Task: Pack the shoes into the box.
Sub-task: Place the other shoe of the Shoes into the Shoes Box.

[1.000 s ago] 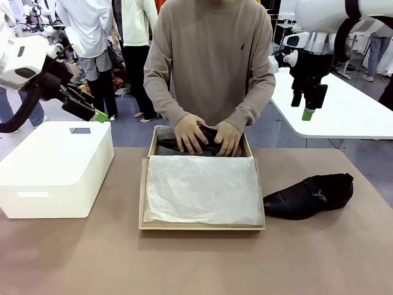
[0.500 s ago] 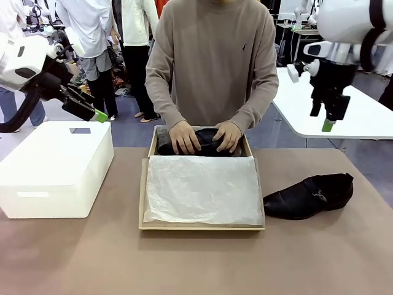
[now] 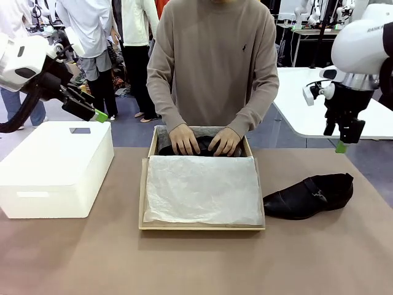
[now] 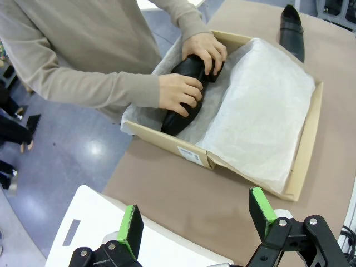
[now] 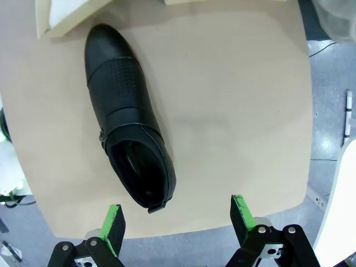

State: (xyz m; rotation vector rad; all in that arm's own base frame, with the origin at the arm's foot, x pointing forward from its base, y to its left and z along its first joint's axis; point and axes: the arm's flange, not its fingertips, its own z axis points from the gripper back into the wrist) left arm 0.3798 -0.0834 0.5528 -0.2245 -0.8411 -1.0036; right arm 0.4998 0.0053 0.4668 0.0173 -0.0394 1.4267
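Near the centre of the front view, one shoe lay inside the box, along its far wall toward the top of the frame. White tissue paper covered the rest of the box below it. The person across the table had one hand and the other hand laid on that shoe.

I saw the second shoe at the right of the frame. It stood on its sole on the brown table, with its toe just beside the box's right wall and its heel pointing away.

My right gripper hung at the upper right, above the heel end of that shoe, with its fingers pointing down. On its wrist camera I saw the jaws spread wide with nothing between them, and the shoe's heel lay just above the left-hand green pad in that frame.

My left gripper sat at the upper left of the front view, above the far edge of a white box. Its jaws were likewise spread and empty.
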